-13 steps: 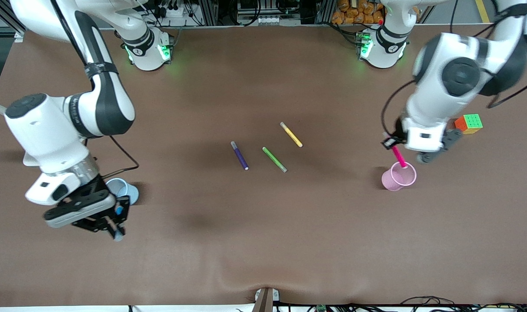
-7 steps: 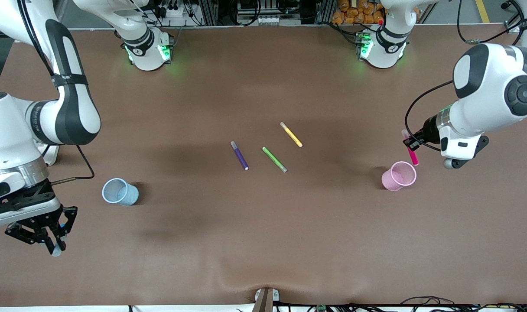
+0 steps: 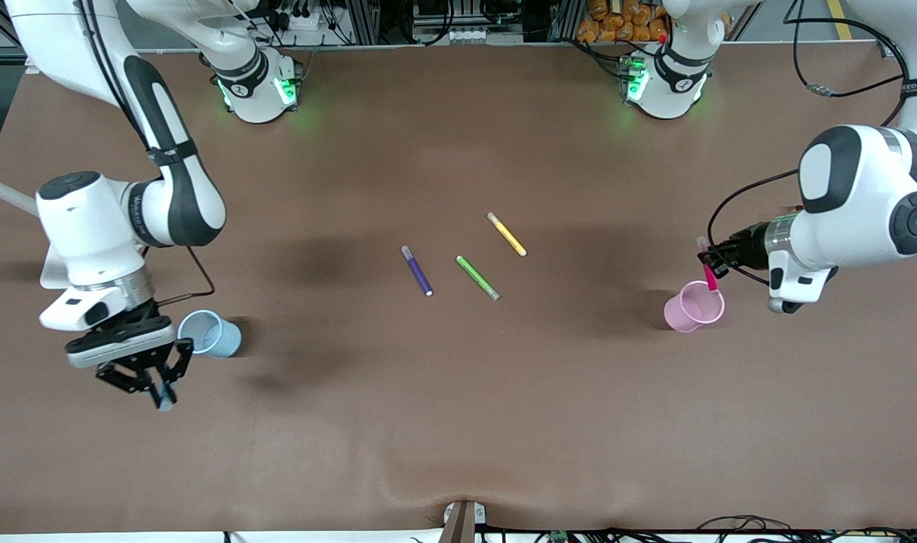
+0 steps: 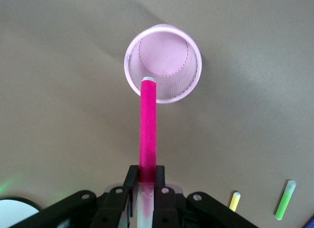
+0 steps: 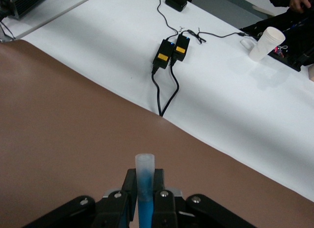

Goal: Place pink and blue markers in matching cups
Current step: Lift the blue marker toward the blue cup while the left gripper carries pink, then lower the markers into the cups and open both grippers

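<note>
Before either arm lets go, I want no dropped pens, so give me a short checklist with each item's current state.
1. Left gripper shut on the pink marker: ok.
2. Pink marker's tip lined up over the pink cup, as the left wrist view shows: ok.
3. Right gripper shut on the blue marker: ok.
4. Blue marker over the blue cup: not ok; the right gripper hangs over bare table beside the cup, toward the front camera.
5. Both cups upright: pink ok; blue ok.
6. Purple pen, green pen and yellow pen lie mid-table, apart from both cups: ok.
</note>
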Controlling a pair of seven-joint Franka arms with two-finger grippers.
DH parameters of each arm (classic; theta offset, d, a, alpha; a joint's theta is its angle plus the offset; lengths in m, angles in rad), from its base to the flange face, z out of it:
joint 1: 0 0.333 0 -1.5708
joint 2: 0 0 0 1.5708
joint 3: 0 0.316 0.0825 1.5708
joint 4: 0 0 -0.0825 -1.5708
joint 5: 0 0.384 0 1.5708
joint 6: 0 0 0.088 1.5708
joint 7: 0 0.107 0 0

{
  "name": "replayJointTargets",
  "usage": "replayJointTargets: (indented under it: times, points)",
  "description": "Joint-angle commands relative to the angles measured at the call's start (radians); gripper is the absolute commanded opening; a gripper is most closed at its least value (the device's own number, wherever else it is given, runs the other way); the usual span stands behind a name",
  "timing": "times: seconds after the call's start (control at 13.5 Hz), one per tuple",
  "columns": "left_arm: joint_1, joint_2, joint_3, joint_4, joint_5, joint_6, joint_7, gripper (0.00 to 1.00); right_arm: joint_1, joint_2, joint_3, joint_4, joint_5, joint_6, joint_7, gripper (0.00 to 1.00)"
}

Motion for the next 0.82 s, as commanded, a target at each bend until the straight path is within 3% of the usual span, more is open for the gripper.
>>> replayJointTargets:
  times: [0.0,0.22,0.74]
  points:
    - [0.019,0.042,-0.01,0.053,-0.027,-0.013,0.017,0.0,0.029,-0.088,0.002,-0.145,0.011,0.005,0.043,0.0]
    - [0.021,0.094,-0.005,0.098,-0.088,-0.015,0.015,0.0,0.037,-0.085,0.001,-0.181,0.011,0.008,0.06,0.0]
    - [0.053,0.166,-0.004,0.132,-0.095,-0.015,0.031,0.0,0.031,-0.083,0.001,-0.236,0.011,0.046,0.057,0.0]
